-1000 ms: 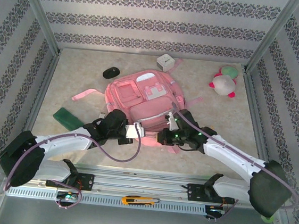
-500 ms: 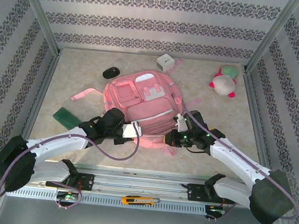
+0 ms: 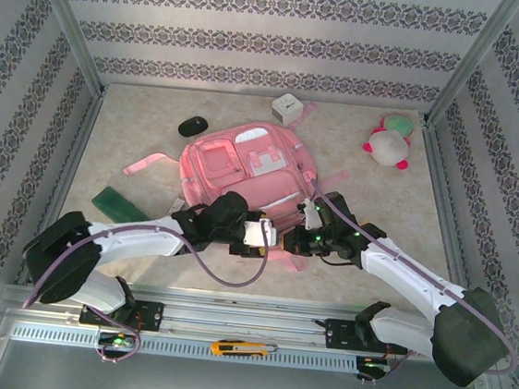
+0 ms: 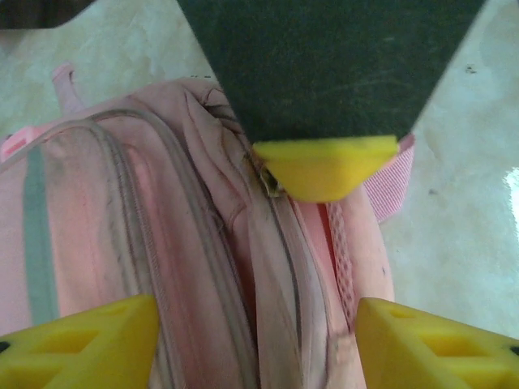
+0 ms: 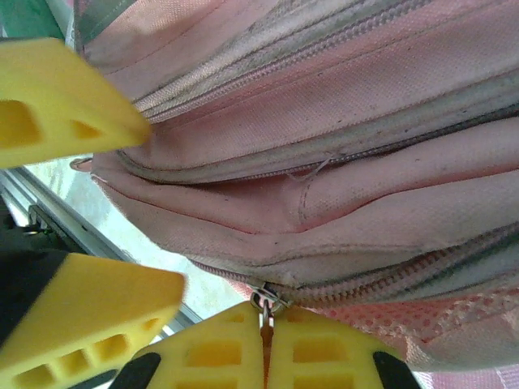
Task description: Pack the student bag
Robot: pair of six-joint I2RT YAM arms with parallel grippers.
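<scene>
The student bag (image 3: 242, 179) is being supported flat at the middle of the counter (image 3: 136, 135). The zipper pull (image 5: 262, 306) at the bag's near edge is being pinched by the closed right hand (image 5: 264, 324). The left hand (image 4: 255, 312) is being held wide and empty above that edge.

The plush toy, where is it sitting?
In the top view, the plush toy lies near the far right corner of the table, apart from the pink backpack.

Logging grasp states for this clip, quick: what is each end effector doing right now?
Left end effector: open, holding nothing, over the large pink fabric backpack.
Right end effector: closed on the backpack's small metal zipper pull.
</scene>
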